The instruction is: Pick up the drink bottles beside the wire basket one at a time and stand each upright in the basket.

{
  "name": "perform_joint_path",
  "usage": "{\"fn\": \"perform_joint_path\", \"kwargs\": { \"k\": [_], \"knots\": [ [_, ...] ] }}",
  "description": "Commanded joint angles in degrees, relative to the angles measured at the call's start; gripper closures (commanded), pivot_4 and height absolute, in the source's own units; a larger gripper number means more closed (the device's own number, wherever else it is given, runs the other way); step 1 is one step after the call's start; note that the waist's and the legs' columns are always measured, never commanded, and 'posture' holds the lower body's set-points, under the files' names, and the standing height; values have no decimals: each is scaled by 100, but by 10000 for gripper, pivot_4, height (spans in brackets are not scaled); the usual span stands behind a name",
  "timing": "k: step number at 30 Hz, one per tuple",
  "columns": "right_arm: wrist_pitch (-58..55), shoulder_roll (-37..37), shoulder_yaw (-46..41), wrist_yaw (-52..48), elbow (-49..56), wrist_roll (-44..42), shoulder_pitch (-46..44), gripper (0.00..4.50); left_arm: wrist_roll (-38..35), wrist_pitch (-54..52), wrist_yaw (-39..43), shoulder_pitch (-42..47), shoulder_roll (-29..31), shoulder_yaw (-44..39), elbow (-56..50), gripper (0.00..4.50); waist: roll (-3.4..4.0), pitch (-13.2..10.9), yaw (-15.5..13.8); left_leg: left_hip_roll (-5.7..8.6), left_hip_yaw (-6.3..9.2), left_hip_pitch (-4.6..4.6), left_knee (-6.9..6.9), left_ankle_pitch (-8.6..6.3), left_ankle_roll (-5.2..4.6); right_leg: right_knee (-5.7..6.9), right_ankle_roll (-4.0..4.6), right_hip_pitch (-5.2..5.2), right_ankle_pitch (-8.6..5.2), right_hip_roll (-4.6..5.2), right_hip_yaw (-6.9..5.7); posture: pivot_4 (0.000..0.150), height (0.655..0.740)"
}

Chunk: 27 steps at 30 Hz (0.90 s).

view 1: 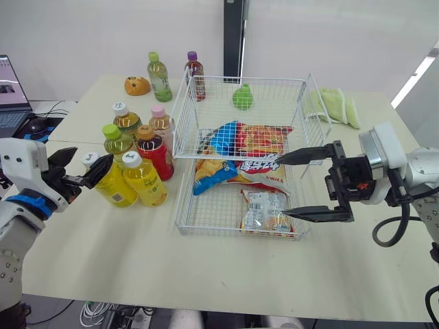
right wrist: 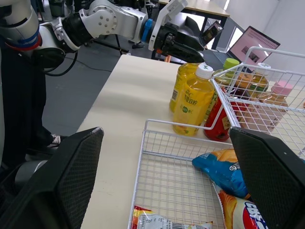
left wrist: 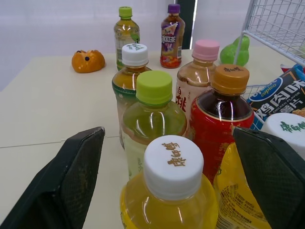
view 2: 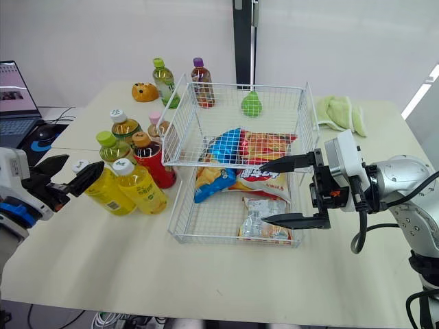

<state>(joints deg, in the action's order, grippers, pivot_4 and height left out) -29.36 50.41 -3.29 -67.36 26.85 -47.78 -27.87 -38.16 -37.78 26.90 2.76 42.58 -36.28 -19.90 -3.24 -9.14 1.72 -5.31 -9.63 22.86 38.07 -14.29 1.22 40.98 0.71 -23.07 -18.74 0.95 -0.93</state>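
Across the pale table (view 1: 103, 274), entries ran by size. One white wire basket (view 1: 233, 234), set centre, already carried several snack bags (view 1: 240, 147) that left a good part of the floor free; no bottle stood inside it yet. One right gripper (view 1: 282, 187), fingers spread wide and holding nothing, hung over the basket's right front part, apparently parked clear of the work. One left gripper (view 1: 92, 159), likewise spread wide and empty, had a finger on either side of the nearest yellow bottle (view 1: 113, 185) at cap height, not visibly touching; by my reading it was lined up for a first pick. Six bottles stood upright in a tight cluster just beside the basket's left wall: that white-capped yellow bottle, a second yellow bottle (view 1: 145, 181) close against it, a red bottle (view 1: 158, 156) nearest the wire, a green-capped bottle (view 1: 114, 140), a tea bottle (view 1: 127, 118) and a pink-capped bottle (view 1: 161, 123). The outermost was the one reachable without knocking its neighbours, I judged. Two back bottles (view 1: 159, 77) stood apart, behind the basket's far left corner. One small orange toy (view 1: 137, 86) lay near them.
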Motion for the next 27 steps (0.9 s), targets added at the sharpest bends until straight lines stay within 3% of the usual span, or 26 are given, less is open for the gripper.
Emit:
{"fn": "perform_joint_path", "kwargs": {
  "k": [1,4,14,23,27],
  "knots": [
    [13,30,-187,43,144,7,-4,0,200,221,44,111,100,123,7,438,0,0,1,0,0,1,0,0,0,0,0,0,0,0,0,1500,7155],
    [-12,38,-195,49,135,-9,-28,0,223,225,49,213,30,256,51,438,0,0,-7,0,0,1,0,0,0,0,0,0,0,0,0,1500,7155],
    [-26,40,-216,55,114,-29,-29,0,348,258,-19,147,-78,415,38,31371,0,0,-3,0,0,2,-1,0,0,0,0,-2,0,0,0,1500,7155],
    [-15,18,-297,108,113,-61,33,0,-412,-211,68,-303,145,-671,-681,31424,-5,-5,9,-1,0,6,-2,0,1,-1,-1,-8,0,0,1,1500,7155],
    [-10,-61,-171,132,-97,47,-126,0,-1387,-1098,653,-214,1114,-1518,-628,31424,-27,-14,0,-3,6,10,-1,1,1,-1,0,-9,0,0,-8,1500,7155]
  ]
}}
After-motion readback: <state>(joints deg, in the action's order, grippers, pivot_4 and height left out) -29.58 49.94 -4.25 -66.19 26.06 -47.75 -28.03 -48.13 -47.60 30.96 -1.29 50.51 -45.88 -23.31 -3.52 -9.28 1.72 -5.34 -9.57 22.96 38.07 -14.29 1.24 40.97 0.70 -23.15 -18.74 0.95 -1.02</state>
